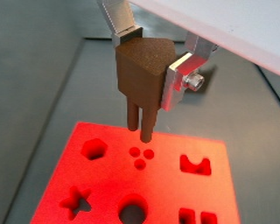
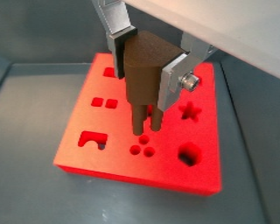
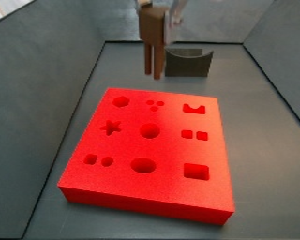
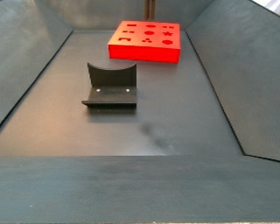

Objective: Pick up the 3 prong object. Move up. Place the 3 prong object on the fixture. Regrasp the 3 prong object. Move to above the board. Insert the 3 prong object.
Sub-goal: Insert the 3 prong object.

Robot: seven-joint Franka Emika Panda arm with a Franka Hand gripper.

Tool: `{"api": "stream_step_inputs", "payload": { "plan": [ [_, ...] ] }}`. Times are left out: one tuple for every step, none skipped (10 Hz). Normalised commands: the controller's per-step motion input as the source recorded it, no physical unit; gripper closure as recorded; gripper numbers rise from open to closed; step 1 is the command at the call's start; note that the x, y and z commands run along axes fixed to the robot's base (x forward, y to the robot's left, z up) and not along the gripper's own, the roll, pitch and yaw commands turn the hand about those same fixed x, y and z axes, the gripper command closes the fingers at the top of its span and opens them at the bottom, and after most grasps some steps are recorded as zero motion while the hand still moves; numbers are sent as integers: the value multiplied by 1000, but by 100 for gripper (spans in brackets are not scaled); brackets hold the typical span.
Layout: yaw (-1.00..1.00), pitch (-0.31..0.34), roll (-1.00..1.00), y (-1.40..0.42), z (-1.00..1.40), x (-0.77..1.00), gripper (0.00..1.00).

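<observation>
In both wrist views the gripper (image 1: 154,63) has its silver fingers (image 1: 178,77) clamped on the 3 prong object (image 1: 143,79), which hangs prongs-down above the red board (image 1: 166,188), near the three small dots (image 1: 140,155).

In a side view, the 3 prong object (image 3: 153,42) hangs at the upper centre of the frame over the far edge of the board (image 3: 153,150), with the fixture (image 3: 187,62) behind it. In a side view, the fixture (image 4: 109,86) stands mid-frame, well apart from the board (image 4: 146,42) at the top.
</observation>
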Motion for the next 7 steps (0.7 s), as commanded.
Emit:
{"api": "stream_step_inputs", "payload": {
  "plan": [
    [-843, -77, 9, 0, -526, 249, 100],
    [-791, -143, 27, 0, -434, 0, 100],
    [-160, 0, 0, 0, -14, -71, 100],
    [-266, -3, 29, 0, -309, -23, 100],
    [-566, -87, 49, -89, -583, -243, 100],
    [-574, -83, 31, -14, -537, 0, 100],
    [-240, -17, 0, 0, -9, 57, 100]
  ]
}}
